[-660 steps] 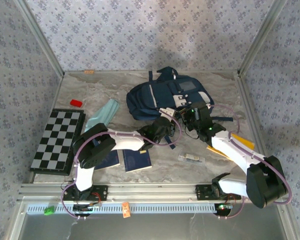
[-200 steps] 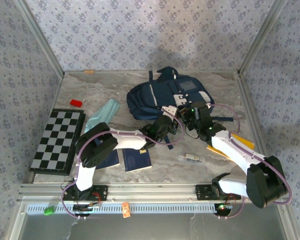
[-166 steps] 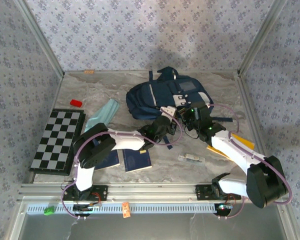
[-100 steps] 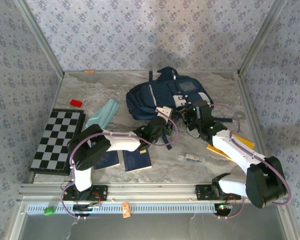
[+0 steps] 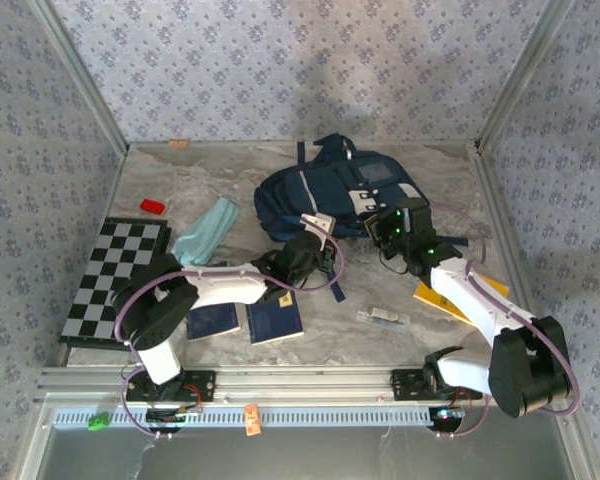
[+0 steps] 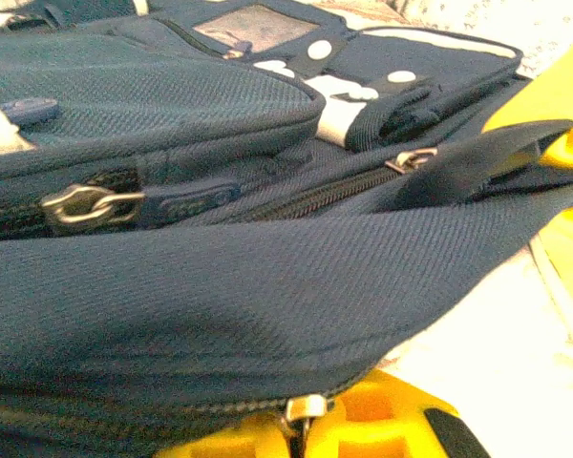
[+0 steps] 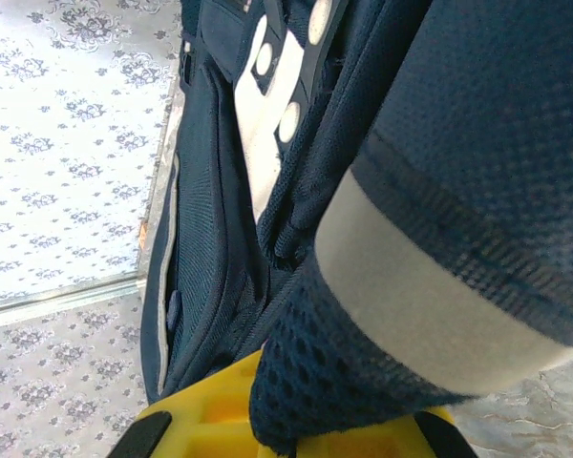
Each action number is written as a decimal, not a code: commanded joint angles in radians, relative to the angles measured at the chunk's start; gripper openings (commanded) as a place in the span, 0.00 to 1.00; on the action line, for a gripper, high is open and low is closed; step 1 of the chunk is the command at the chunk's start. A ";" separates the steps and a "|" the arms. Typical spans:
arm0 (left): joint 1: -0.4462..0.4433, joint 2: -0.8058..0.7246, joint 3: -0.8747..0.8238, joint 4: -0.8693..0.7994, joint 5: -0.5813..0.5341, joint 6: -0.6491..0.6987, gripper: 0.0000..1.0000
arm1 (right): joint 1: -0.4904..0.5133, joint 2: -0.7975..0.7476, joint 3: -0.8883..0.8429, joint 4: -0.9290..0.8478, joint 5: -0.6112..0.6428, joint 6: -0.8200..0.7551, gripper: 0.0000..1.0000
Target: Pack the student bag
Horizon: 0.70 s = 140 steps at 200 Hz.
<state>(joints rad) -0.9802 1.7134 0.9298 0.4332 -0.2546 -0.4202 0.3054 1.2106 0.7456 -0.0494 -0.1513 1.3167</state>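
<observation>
The student bag lies flat at the back middle of the table, navy with white patches. At its near edge, my left gripper is shut on a metal zipper pull. In the left wrist view that pull sits between the yellow fingertips of my left gripper, under a fold of navy fabric. My right gripper is at the bag's near right side. In the right wrist view this gripper is shut on a navy mesh strap with a grey band.
A checkerboard lies at the left, with a red block behind it and a teal cloth to the right of it. Two small navy books lie in front of the left arm. A yellow book lies under the right arm, next to a small clear item.
My left gripper has slid left along the bag's near edge with the zipper pull in it. My right gripper has shifted slightly right and back with the strap.
</observation>
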 commanded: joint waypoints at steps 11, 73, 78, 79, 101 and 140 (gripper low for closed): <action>0.060 -0.093 -0.014 -0.182 0.105 -0.047 0.00 | -0.115 0.020 0.078 -0.007 -0.040 -0.073 0.00; 0.094 -0.136 -0.002 -0.379 0.230 -0.029 0.00 | -0.204 0.123 0.177 -0.062 -0.172 -0.180 0.00; 0.097 -0.140 -0.004 -0.387 0.241 -0.022 0.00 | -0.210 0.129 0.183 -0.063 -0.179 -0.188 0.00; 0.098 -0.141 -0.004 -0.389 0.244 -0.020 0.00 | -0.211 0.130 0.184 -0.063 -0.181 -0.190 0.00; 0.112 -0.156 -0.010 -0.423 0.291 0.018 0.00 | -0.243 0.167 0.223 -0.088 -0.205 -0.230 0.00; 0.134 -0.154 -0.003 -0.486 0.297 0.042 0.00 | -0.308 0.249 0.278 -0.084 -0.251 -0.250 0.00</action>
<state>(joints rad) -0.8787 1.6047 0.9417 0.1562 0.0612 -0.4145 0.1009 1.4212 0.9360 -0.2066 -0.5148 1.1233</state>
